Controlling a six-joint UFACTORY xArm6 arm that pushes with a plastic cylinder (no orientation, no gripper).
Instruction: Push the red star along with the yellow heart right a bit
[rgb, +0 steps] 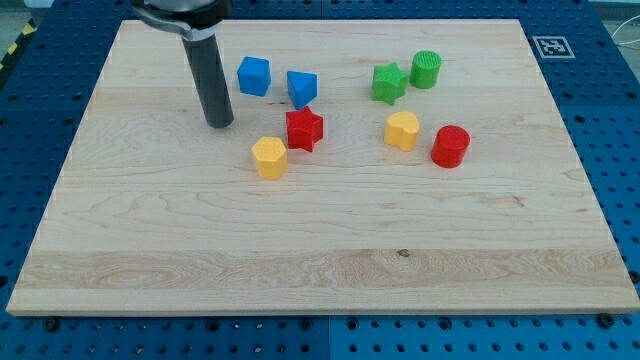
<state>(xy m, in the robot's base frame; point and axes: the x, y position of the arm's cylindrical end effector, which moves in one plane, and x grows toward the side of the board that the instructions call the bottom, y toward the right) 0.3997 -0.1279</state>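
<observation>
The red star (304, 129) lies on the wooden board (320, 250), a little above its middle. A yellow block with rounded lobes, which looks like the heart (402, 131), lies apart to the star's right. A second yellow block with flat sides, seemingly a hexagon (269, 157), sits just below-left of the star, close to it or touching. My tip (219, 123) rests on the board to the left of the star, about a block's width away, and above-left of the faceted yellow block. It touches no block.
A blue cube (254, 76) and a blue wedge-like block (302, 87) lie just above the star. A green star (389, 82) and a green cylinder (426, 69) sit at the upper right. A red cylinder (450, 146) lies right of the heart.
</observation>
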